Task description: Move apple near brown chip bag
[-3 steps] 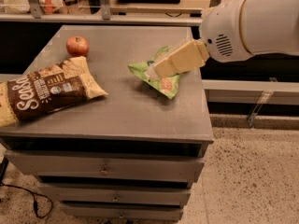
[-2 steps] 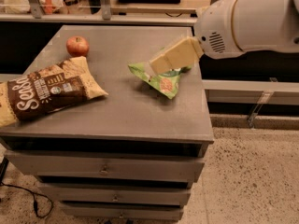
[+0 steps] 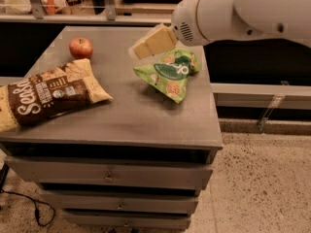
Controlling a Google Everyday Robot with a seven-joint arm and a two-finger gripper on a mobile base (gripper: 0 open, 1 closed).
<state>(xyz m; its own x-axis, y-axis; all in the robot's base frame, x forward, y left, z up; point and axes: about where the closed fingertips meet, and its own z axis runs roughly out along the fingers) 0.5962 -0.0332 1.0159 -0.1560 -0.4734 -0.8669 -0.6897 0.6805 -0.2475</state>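
Note:
A small round red apple (image 3: 80,47) sits at the back left of the grey cabinet top (image 3: 126,110). The long dark brown and tan chip bag (image 3: 46,94) with white cursive lettering lies at the front left, a short gap in front of the apple. My gripper (image 3: 137,51) is at the end of the big white arm (image 3: 243,11). It hangs above the back middle of the top, to the right of the apple and just above the far edge of the green bag. It holds nothing.
A smaller green chip bag (image 3: 170,73) lies right of centre on the top. The cabinet has drawers (image 3: 107,176) below. A dark shelf unit (image 3: 73,13) stands behind. Speckled floor (image 3: 262,188) lies to the right.
The arm and gripper have swung left, from over the green bag's right side to above its back edge, closer to the apple. The apple and both bags have not moved.

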